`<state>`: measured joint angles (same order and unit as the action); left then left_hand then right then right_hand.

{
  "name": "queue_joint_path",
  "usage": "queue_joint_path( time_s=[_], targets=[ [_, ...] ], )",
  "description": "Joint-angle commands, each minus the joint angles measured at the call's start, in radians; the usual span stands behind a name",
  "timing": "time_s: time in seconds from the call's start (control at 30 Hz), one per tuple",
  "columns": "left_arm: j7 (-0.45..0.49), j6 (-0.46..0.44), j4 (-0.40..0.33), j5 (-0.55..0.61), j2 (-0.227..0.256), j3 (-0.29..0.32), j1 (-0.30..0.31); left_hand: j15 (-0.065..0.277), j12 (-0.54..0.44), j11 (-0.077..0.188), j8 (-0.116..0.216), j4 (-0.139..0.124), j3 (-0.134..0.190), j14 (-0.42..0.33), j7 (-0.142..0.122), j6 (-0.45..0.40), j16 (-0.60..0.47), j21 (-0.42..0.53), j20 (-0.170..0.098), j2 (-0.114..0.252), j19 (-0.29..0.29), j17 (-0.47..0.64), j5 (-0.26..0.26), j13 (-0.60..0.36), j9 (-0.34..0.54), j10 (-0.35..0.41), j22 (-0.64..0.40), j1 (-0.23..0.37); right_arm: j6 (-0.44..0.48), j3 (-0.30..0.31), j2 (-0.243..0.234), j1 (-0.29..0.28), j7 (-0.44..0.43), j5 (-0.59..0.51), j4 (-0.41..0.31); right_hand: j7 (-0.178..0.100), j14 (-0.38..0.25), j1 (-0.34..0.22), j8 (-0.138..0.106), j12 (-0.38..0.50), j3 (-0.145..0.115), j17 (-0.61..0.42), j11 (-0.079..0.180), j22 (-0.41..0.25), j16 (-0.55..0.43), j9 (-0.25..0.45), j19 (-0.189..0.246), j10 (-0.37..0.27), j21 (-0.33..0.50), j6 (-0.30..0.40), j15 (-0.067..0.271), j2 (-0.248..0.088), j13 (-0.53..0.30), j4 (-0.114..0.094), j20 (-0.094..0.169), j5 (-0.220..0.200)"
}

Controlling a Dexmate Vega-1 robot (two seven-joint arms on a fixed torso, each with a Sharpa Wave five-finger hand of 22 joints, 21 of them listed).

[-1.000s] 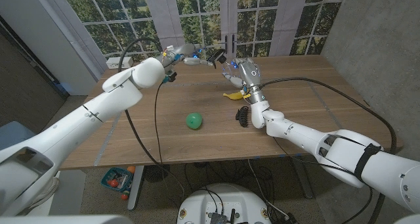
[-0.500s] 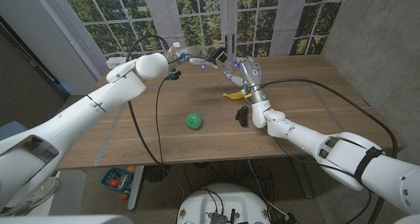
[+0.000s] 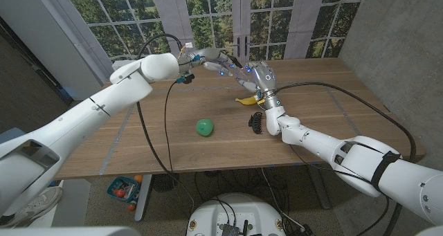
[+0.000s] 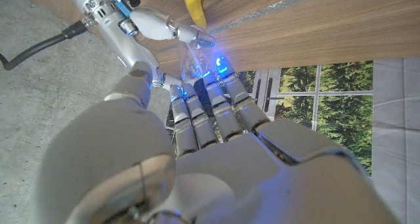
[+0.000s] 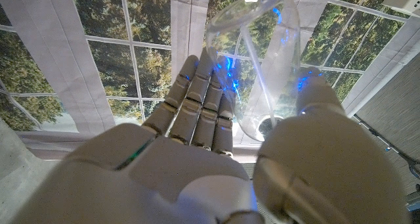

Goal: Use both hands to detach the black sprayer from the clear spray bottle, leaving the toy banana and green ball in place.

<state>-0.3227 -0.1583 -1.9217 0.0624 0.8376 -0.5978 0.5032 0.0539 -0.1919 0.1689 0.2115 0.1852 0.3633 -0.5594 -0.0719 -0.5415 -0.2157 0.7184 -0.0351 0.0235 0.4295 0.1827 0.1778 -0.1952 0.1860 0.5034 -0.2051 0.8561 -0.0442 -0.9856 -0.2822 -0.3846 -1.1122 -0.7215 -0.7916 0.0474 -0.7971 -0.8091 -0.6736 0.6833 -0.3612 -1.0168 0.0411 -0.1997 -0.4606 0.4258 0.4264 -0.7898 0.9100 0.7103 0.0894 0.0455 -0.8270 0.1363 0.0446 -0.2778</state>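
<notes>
My right hand (image 3: 261, 77) is raised over the far middle of the table (image 3: 325, 104), palm upright, and its fingers (image 5: 200, 106) and thumb are wrapped around the clear bottle (image 5: 262, 60); in the right wrist view the bottle stands between thumb and fingers, with a thin tube running down inside it. My left hand (image 3: 211, 58) reaches in from the left somewhat higher and meets the right hand at the bottle's top, where the sprayer (image 3: 232, 59) shows as a small dark shape between the two hands. In the left wrist view the left hand's fingers (image 4: 216, 112) lie close together and stretch toward the right hand, their blue-lit tips against the clear plastic, but I cannot tell from the pictures whether they are clamped on the sprayer or only touching it. Whether the sprayer sits on the bottle or has come free is hidden by the fingers. Just below and near my right hand, the banana (image 3: 246, 100) lies on the table, partly behind my right wrist. The green ball (image 3: 203, 127) rests on the table nearer to me and a little left of the banana, well apart from both hands. Behind the table's far edge stand tall windows (image 3: 208, 14) with trees outside.
</notes>
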Motion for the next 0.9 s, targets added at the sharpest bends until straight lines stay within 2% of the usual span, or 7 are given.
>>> queue_joint_path(
  time_s=[0.03,0.17,0.27,0.4,0.5,0.67,0.9],
  targets=[
    [0.091,0.028,-0.030,0.056,-0.001,0.021,0.036,0.142,0.024,-0.012,-0.025,-0.012,-0.007,0.126,-0.019,0.083,0.034,0.021,-0.027,-0.007,-0.020,0.009,0.006,0.002,0.003,-0.135,-0.014,0.032,0.043,-0.063,-0.061,-0.015,0.045,0.027,-0.107,-0.176,-0.013,-0.182,-0.003,-0.001,-0.025,-0.004,0.161,-0.001,0.001,0.001,-0.004,-0.166,0.006,0.186,0.138,-0.192,-0.004,-0.023,0.157,-0.005],
    [0.107,0.008,-0.018,0.069,-0.012,0.023,0.036,0.092,0.018,-0.043,-0.030,-0.020,-0.035,0.342,-0.001,0.212,0.041,-0.019,0.022,-0.015,-0.189,-0.002,0.007,0.004,0.002,-0.312,-0.008,0.042,0.044,-0.067,-0.092,-0.032,0.060,0.022,-0.167,-0.177,-0.015,-0.181,-0.002,-0.003,-0.024,-0.007,0.161,0.000,0.004,0.002,-0.006,-0.166,0.010,0.185,0.137,-0.191,-0.004,-0.023,0.157,-0.005],
    [0.111,-0.013,-0.018,0.086,-0.014,0.018,0.032,0.063,0.015,-0.039,-0.037,-0.023,-0.045,0.466,-0.006,0.291,0.050,-0.053,0.050,-0.015,-0.268,-0.008,0.007,0.006,0.001,-0.369,0.006,0.040,0.034,-0.068,-0.097,-0.037,0.055,0.018,-0.174,-0.176,-0.016,-0.182,-0.001,-0.004,-0.024,-0.009,0.161,0.000,0.006,-0.001,-0.007,-0.166,0.013,0.186,0.138,-0.191,-0.006,-0.023,0.157,-0.006],
    [0.098,-0.070,-0.026,0.121,-0.014,0.000,0.017,0.020,0.016,-0.074,-0.035,-0.030,-0.055,0.590,0.014,0.402,0.046,-0.108,0.078,-0.005,-0.361,-0.011,0.005,0.007,-0.002,-0.471,0.021,0.020,0.019,-0.060,-0.104,-0.047,0.041,0.020,-0.189,-0.176,-0.017,-0.182,-0.001,-0.004,-0.024,-0.011,0.160,0.001,0.009,-0.001,-0.007,-0.167,0.016,0.186,0.138,-0.192,-0.008,-0.022,0.157,-0.006],
    [0.140,-0.082,-0.039,0.185,-0.010,-0.011,0.026,0.017,0.013,-0.070,-0.036,-0.030,-0.057,0.590,0.015,0.417,0.043,-0.112,0.079,-0.005,-0.363,-0.011,0.005,0.007,-0.002,-0.474,0.022,0.017,0.014,-0.052,-0.104,-0.051,0.031,0.024,-0.190,-0.177,-0.018,-0.182,-0.001,-0.007,-0.024,-0.013,0.161,0.001,0.011,0.000,-0.008,-0.167,0.018,0.185,0.138,-0.192,-0.004,-0.022,0.158,-0.006],
    [0.215,-0.064,-0.052,0.203,-0.018,0.013,0.066,-0.005,0.012,-0.056,-0.036,-0.038,-0.082,0.567,-0.032,0.488,0.031,-0.125,0.081,-0.028,-0.359,-0.010,-0.003,0.007,-0.002,-0.510,0.024,-0.024,0.000,-0.039,-0.100,-0.057,0.023,0.038,-0.181,-0.176,-0.020,-0.181,-0.001,-0.007,-0.024,-0.015,0.161,0.002,0.014,0.000,-0.009,-0.169,0.021,0.185,0.137,-0.192,-0.006,-0.023,0.158,-0.006],
    [0.289,-0.049,-0.052,0.141,-0.044,0.066,0.126,-0.030,0.003,-0.109,-0.031,-0.066,-0.105,0.527,-0.013,0.541,0.017,-0.142,0.115,-0.016,-0.364,-0.005,-0.003,0.005,-0.001,-0.541,0.020,-0.106,-0.034,0.003,-0.091,-0.077,-0.005,0.024,-0.174,-0.175,-0.023,-0.182,-0.002,-0.009,-0.024,-0.018,0.161,0.002,0.017,0.001,-0.010,-0.169,0.025,0.186,0.138,-0.192,-0.007,-0.022,0.157,-0.006]
  ],
)
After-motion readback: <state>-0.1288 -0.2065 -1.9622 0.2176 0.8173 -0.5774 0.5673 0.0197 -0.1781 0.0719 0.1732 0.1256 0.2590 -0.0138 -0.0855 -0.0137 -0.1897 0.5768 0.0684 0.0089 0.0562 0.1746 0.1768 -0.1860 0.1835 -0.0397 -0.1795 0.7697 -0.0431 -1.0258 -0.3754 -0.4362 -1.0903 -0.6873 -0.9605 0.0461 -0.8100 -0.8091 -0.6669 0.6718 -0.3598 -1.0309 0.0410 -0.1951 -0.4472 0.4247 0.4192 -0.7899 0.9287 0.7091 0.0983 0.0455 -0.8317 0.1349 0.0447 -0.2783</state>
